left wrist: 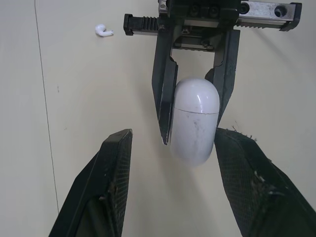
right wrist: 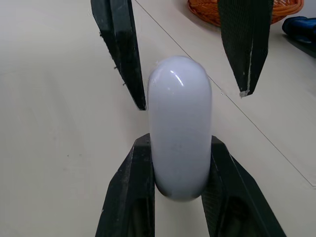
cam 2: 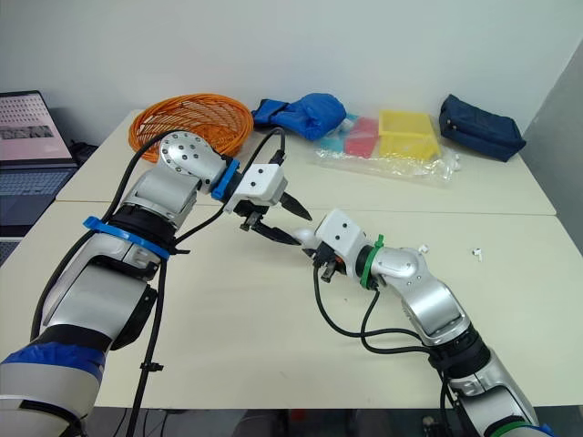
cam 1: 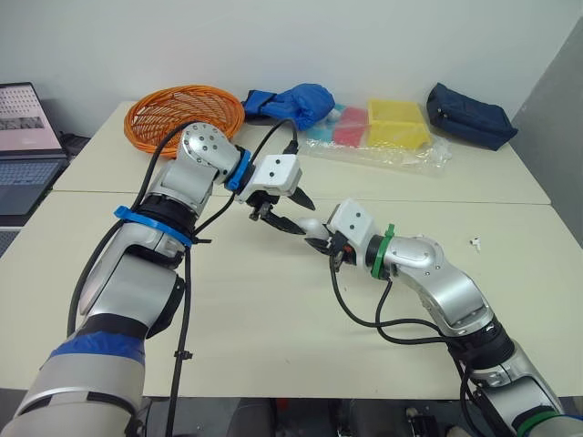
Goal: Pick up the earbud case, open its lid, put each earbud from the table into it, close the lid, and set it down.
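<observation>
While your right gripper [right wrist: 178,140] had the white earbud case [left wrist: 195,123] pinched between its two fingers, lid shut along its seam, the case hung over the middle of the table [cam 1: 273,346]. Your left gripper [cam 1: 303,218] faced it with its fingers spread wide, one on either side of the case's rounded free end, apart from it and gripping nothing. One earbud [cam 1: 475,243] lay on the table well off to the right, near the edge.
</observation>
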